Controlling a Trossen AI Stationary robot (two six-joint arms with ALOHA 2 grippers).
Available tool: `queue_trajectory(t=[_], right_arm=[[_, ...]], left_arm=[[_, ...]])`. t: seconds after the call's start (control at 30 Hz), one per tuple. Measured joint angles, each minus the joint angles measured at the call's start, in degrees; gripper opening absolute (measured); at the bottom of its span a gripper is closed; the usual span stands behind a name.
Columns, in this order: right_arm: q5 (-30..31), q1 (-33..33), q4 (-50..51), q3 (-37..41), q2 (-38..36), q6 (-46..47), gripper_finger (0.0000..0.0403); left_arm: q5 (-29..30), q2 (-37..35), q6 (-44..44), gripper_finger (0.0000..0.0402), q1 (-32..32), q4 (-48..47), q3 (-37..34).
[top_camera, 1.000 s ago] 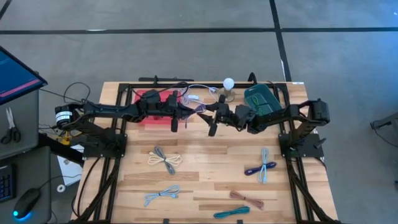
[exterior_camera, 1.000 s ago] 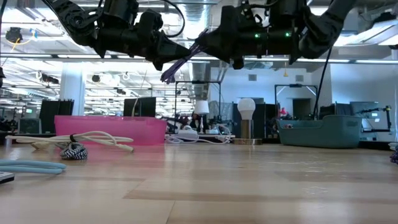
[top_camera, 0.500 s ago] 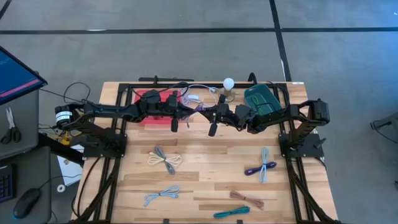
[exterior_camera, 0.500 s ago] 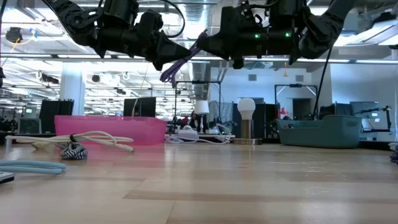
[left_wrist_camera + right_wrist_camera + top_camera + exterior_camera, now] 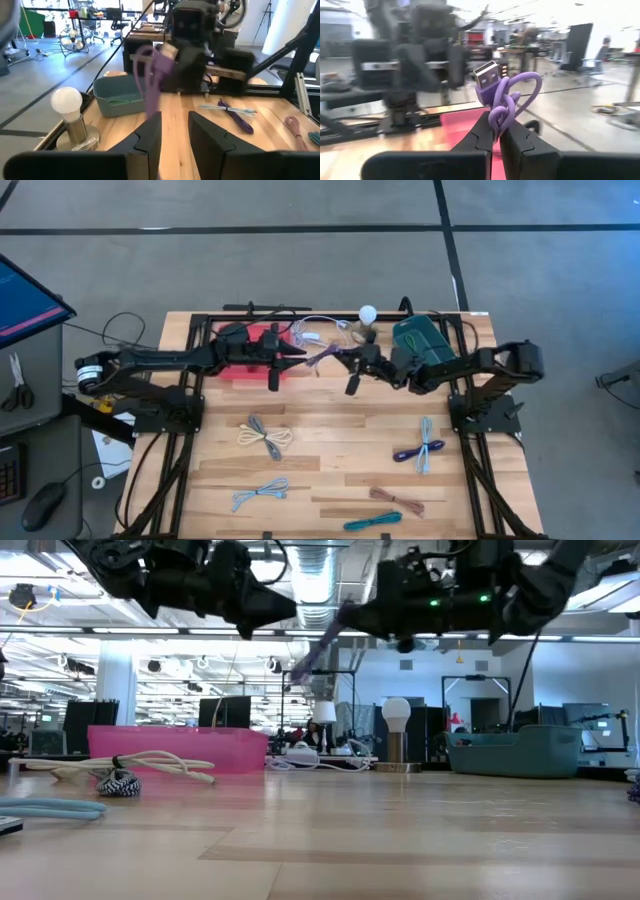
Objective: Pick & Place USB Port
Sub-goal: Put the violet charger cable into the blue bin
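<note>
Above the table's far middle: we see the purple USB cable (image 5: 506,98) held off the surface.
Right gripper (image 5: 496,131): clenched on the cable, plug end up.
Left gripper (image 5: 174,131): released, fingers parted, just beside the cable.
Writing: we can read none.
Surface: pale wooden plank table (image 5: 330,442), bundled cables scattered.
Room: we see grey floor, open workshop behind.
</note>
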State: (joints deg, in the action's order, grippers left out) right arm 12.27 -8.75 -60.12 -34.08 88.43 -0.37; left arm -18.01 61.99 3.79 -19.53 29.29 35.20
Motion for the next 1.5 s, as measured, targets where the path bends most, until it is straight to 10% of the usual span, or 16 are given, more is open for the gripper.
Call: queue_trajectory(t=[0.5,0.87,1.5], right_arm=[[33.6,1.4,42.4,6.2,-31.5,2.2,0.0003],[47.3,1.4,68.3,6.2,-43.7,13.7,0.0002],[41.2,-8.1,95.3,6.2,-46.5,33.5,0.0002]], left_arm=[[0.4,-7.3,0.2,0.0097,-0.2,-14.5,0.0],[0.4,-7.1,0.2,0.0097,-0.2,-14.6,0.0],[0.4,-7.1,0.2,0.0097,-0.2,-14.5,0.0]])
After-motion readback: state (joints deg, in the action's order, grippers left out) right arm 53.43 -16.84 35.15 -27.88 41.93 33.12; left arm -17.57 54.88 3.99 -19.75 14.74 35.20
